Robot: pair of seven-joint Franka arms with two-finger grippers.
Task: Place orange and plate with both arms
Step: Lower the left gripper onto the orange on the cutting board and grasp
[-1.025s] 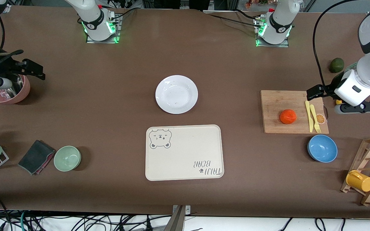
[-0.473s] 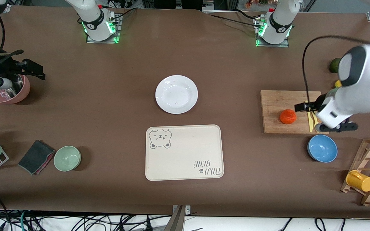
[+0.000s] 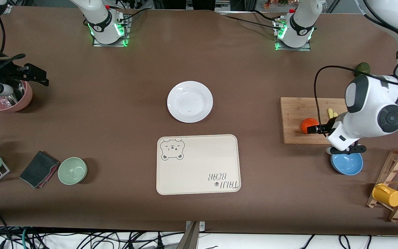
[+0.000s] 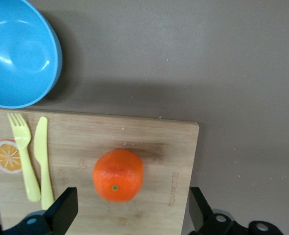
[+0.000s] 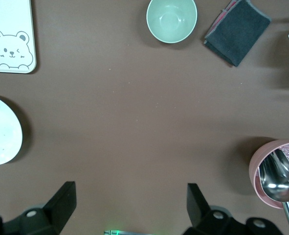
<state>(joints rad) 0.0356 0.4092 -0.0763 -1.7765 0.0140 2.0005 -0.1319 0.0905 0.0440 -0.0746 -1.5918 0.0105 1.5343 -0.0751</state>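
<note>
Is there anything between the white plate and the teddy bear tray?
No. In the front view only bare brown table shows between the plate and the bear-print tray, which lies nearer the camera.

Bear-print tray (image 3: 198,164), blue bowl (image 3: 347,164), green bowl (image 3: 72,170), wooden cutting board (image 3: 294,119), grey cloth (image 3: 38,169), yellow mug (image 3: 387,195)

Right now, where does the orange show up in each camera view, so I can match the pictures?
Front view: the orange lies on the wooden cutting board, toward the left arm's end of the table, partly covered by the left gripper.
Left wrist view: the orange sits low in the middle, between the open jaws.
Right wrist view: not in it.
Shared landmark: the blue bowl, beside the board.
</note>
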